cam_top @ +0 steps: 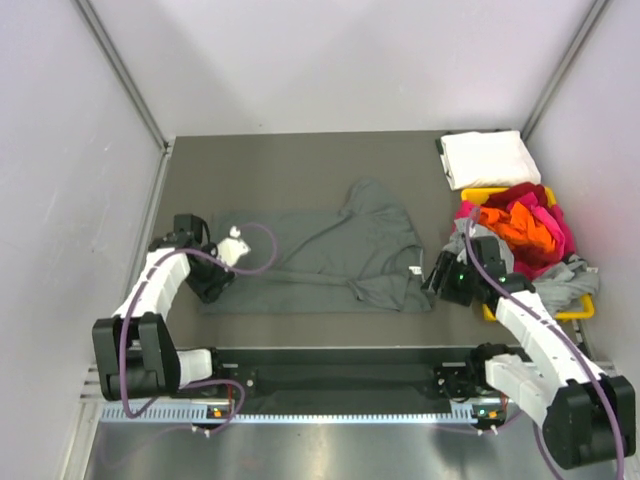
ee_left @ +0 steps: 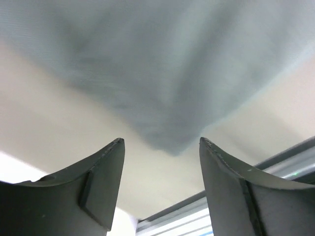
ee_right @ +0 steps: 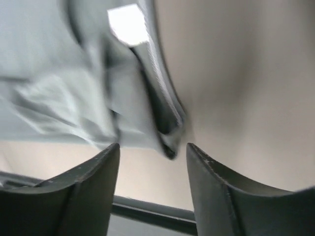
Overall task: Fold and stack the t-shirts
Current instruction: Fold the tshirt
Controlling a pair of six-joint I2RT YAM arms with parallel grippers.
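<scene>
A dark grey t-shirt [cam_top: 330, 255] lay spread out on the grey counter [cam_top: 300, 160], in the middle, between the two arms. Its neck end pointed to the right and its bottom hem to the left. The top part was bunched up a bit, and a long fold ran along the near side.

The left end effector [cam_top: 208, 278] was down low at the left end of the shirt, by the near corner of the hem. Its two fingers were spread wide apart with nothing between them. In the left wrist view, a corner of the grey cloth sat just ahead of the gap.

The right end effector [cam_top: 442, 282] was down low at the right end, by the neck. Its fingers were wide apart too and held nothing. In the right wrist view, the neck edge and a small white label [ee_right: 129, 23] lay just ahead of the gap.

A white t-shirt [cam_top: 484, 157] sat folded at the far right corner. Beside it stood a yellow bin [cam_top: 575, 313] piled with loose shirts: an orange one [cam_top: 510, 225], a pink one [cam_top: 560, 228], a red one [cam_top: 525, 195] and a light grey one [cam_top: 565, 275] hanging over the edge.
</scene>
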